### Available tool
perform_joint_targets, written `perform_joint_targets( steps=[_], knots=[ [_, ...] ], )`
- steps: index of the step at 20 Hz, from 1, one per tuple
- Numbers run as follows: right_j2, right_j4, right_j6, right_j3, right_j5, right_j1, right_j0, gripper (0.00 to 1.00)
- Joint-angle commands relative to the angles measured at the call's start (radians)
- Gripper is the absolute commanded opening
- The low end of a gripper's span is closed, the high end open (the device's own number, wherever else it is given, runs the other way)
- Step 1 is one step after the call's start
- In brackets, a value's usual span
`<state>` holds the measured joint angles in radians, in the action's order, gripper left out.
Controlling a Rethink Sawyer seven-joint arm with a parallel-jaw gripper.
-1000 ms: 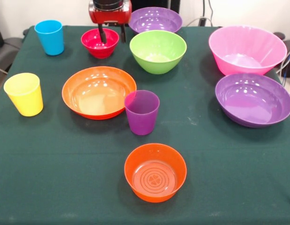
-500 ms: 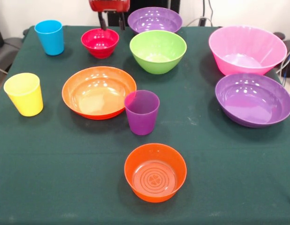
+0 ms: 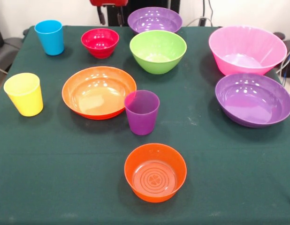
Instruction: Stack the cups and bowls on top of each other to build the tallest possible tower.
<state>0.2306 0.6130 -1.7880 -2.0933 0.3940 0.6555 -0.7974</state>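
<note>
Ten glossy plastic pieces stand apart on the green-clothed desk (image 3: 51, 164), all upright and none stacked, so no tower is up. Along the far side are the blue cup (image 3: 49, 37), the small red bowl (image 3: 100, 42), the lime bowl (image 3: 157, 51) with a purple bowl (image 3: 155, 19) just behind it, and the big pink bowl (image 3: 247, 49). A second purple bowl (image 3: 253, 99) sits just in front of the pink one. The yellow cup (image 3: 24, 93) stands at the left edge, the wide orange bowl (image 3: 99, 92) in the middle, and the translucent purple cup (image 3: 142, 112) just beside its right rim. The small orange bowl (image 3: 155, 171), with ringed ridges on its floor, is nearest the camera. The end effector (image 3: 110, 18) shows only at the top edge, a red body with two dark fingers hanging down, spread apart and holding nothing. The red bowl lies just below it and a little left, clear of the fingertips; the far purple bowl is just to its right, and the other pieces are well away.
</note>
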Motion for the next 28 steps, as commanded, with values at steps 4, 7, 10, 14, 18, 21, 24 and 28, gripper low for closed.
perform_joint_targets(
  steps=[4,7,10,14,18,21,24,28],
  knots=[
    [-0.014,0.103,-0.058,0.024,-0.147,-0.126,0.03,1.0],
    [-0.02,0.107,-0.057,0.053,-0.161,-0.16,0.037,1.0],
    [-0.035,0.11,-0.065,0.072,-0.187,-0.189,0.052,1.0],
    [-0.064,0.114,-0.088,0.086,-0.227,-0.212,0.084,1.0],
    [-0.079,0.115,-0.091,0.104,-0.248,-0.234,0.1,1.0],
    [-0.082,0.113,-0.078,0.125,-0.259,-0.264,0.098,1.0],
    [-0.084,0.113,-0.065,0.14,-0.27,-0.283,0.093,1.0],
    [-0.083,0.108,-0.057,0.134,-0.263,-0.273,0.089,1.0]
  ],
)
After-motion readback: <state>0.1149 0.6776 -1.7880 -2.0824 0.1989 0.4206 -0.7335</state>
